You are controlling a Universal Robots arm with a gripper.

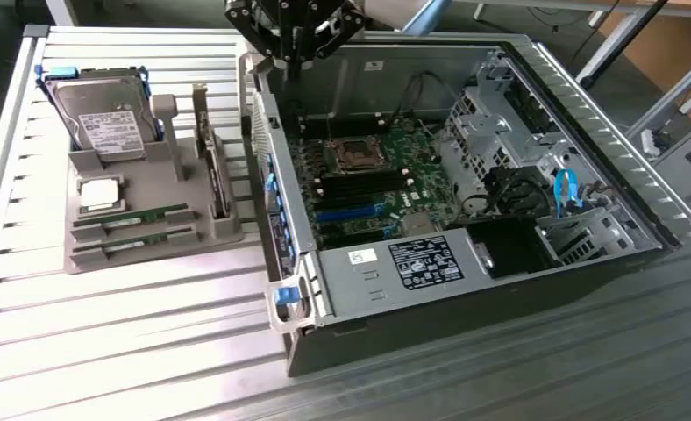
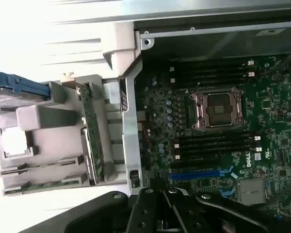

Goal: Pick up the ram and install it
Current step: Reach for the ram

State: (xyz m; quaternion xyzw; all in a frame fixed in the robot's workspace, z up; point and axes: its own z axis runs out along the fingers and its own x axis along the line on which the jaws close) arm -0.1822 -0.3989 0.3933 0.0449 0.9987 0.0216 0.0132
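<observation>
Slatted metal desk (image 1: 111, 333). Resting on it, just beside each other (gap hard to judge): grey holder (image 1: 205, 239) toward the exterior view's left, open case (image 1: 345, 294) toward its right.

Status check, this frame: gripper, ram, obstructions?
Gripper above the computer case edge, apart from the tray. Both ram sticks seated in the tray. Nothing over them.

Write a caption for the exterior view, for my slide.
Gripper hovers over the open computer case; two ram sticks lie in the gray holder beside it.
</observation>
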